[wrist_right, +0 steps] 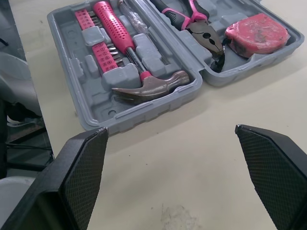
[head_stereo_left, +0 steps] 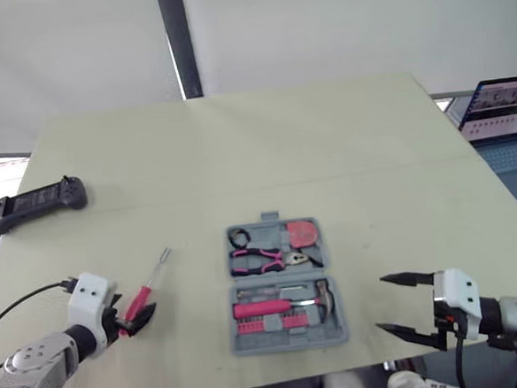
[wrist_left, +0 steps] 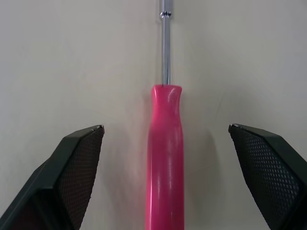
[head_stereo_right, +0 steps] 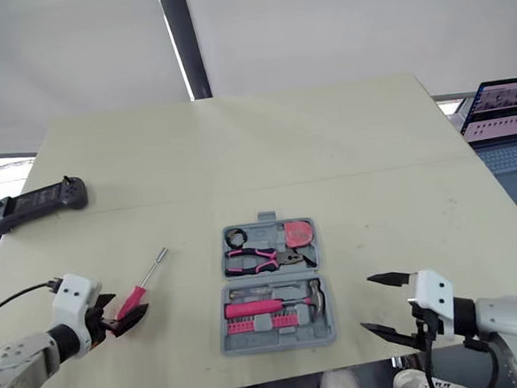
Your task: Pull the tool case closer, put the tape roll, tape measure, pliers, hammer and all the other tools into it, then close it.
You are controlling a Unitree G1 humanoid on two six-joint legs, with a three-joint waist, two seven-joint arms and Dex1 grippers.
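The grey tool case [head_stereo_left: 339,337] lies open near the table's front edge. Its far half holds pink-handled pliers [head_stereo_left: 265,261], a black tape roll [head_stereo_left: 238,239] and a pink tape measure [head_stereo_left: 302,233]. A pink-handled hammer [head_stereo_left: 284,305] and a row of bits lie in its near half. A pink-handled screwdriver [head_stereo_left: 147,287] lies on the table left of the case. My left gripper [head_stereo_left: 134,320] is open, with its fingers on either side of the screwdriver's handle [wrist_left: 165,158], not touching it. My right gripper [head_stereo_left: 398,307] stands open, right of the case, holding nothing.
A black handheld controller [head_stereo_left: 35,202] rests at the table's left edge. A laptop [head_stereo_left: 501,110] stands past the right edge. The table's [head_stereo_left: 325,136] far half is bare. A cable runs from my left wrist toward the left.
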